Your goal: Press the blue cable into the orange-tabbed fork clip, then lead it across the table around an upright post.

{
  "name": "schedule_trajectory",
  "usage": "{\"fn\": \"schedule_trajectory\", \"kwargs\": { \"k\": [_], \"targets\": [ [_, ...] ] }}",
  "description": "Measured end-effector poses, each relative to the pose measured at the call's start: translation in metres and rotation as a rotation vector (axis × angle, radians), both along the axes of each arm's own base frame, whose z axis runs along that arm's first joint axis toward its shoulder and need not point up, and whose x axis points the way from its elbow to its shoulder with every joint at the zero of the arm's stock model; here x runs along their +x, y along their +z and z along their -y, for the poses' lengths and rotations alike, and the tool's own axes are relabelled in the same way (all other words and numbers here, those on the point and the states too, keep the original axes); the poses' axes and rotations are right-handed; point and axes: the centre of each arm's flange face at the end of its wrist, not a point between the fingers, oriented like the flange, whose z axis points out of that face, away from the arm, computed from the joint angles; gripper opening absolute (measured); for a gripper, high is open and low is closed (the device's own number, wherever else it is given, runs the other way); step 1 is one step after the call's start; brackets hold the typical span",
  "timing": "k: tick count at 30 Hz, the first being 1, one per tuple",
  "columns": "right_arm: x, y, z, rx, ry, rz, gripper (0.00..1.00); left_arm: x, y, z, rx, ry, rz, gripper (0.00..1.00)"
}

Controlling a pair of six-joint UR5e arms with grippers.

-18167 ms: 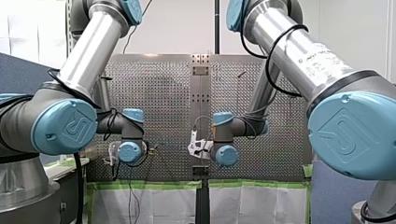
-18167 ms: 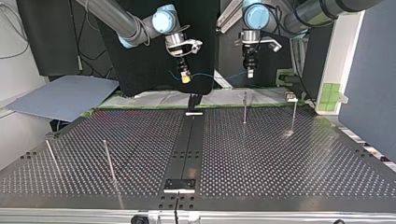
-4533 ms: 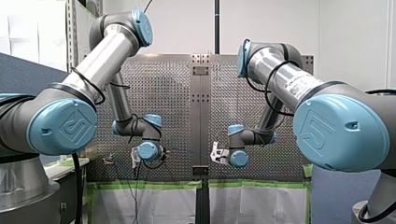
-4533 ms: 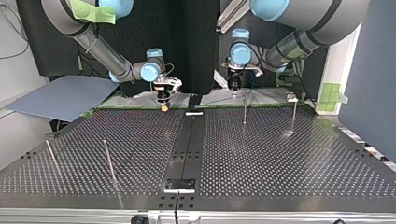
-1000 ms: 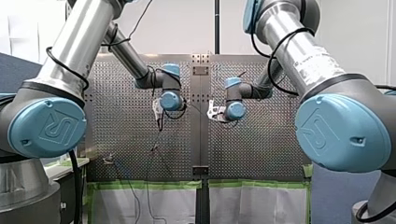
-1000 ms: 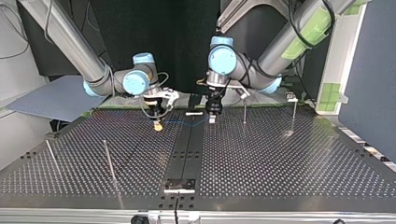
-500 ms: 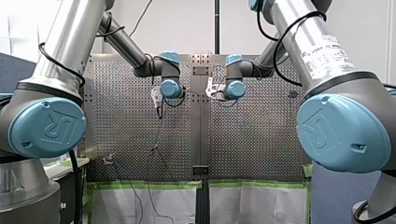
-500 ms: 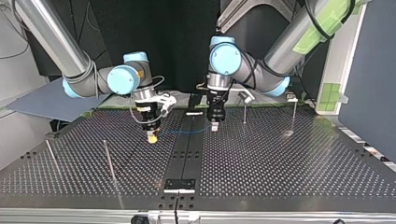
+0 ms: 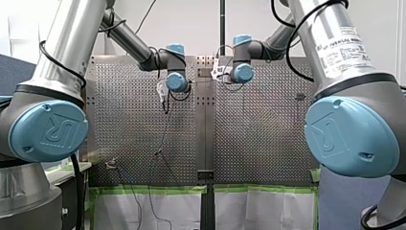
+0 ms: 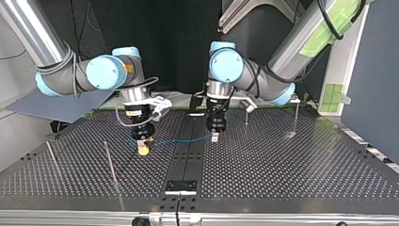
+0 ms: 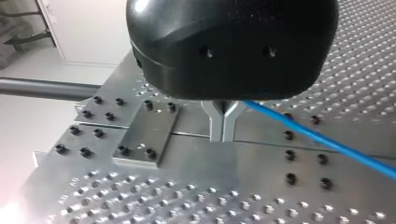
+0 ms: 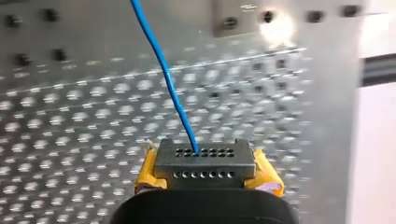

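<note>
Perforated counter (image 10: 282, 169), dark panel (image 10: 155, 28) behind. Now my left gripper (image 10: 215, 137) points straight down, right of centre in top view, clamped on blue cable (image 10: 181, 139). And my right gripper (image 10: 143, 149), left of centre, clamps same cable, low over counter.

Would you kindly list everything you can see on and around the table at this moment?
table: one, metal, perforated, filling the top view.
cable: one, blue, stretched low over the table's middle.
posts: four, metal, upright; two at the top view's left, two at its right.
sheet: one, grey-blue, beyond the table at the top view's left.
tape: green, patches on the panel at the top view's right.
left gripper: one, black with metal fingers, shut on the cable.
right gripper: one, yellow pads, shut on the cable.
</note>
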Motion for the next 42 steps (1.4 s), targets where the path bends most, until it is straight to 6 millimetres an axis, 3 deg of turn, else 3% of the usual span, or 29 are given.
{"fn": "schedule_trajectory", "kwargs": {
  "k": [7, 17, 35, 42],
  "targets": [
    [-0.008, 0.046, -0.013, -0.049, 0.000, 0.030, 0.00, 0.006, 0.021, 0.005, -0.001, -0.002, 0.010, 0.02],
    [-0.038, 0.105, -0.023, -0.101, -0.033, 0.070, 0.00, 0.008, 0.054, 0.017, 0.024, -0.017, 0.015, 0.02],
    [-0.081, 0.115, 0.002, -0.095, -0.117, 0.066, 0.00, -0.003, 0.121, 0.054, 0.024, -0.092, 0.044, 0.02],
    [-0.100, 0.117, 0.013, -0.088, -0.152, 0.063, 0.00, -0.001, 0.117, 0.080, 0.048, -0.124, 0.013, 0.02]
  ]
}}
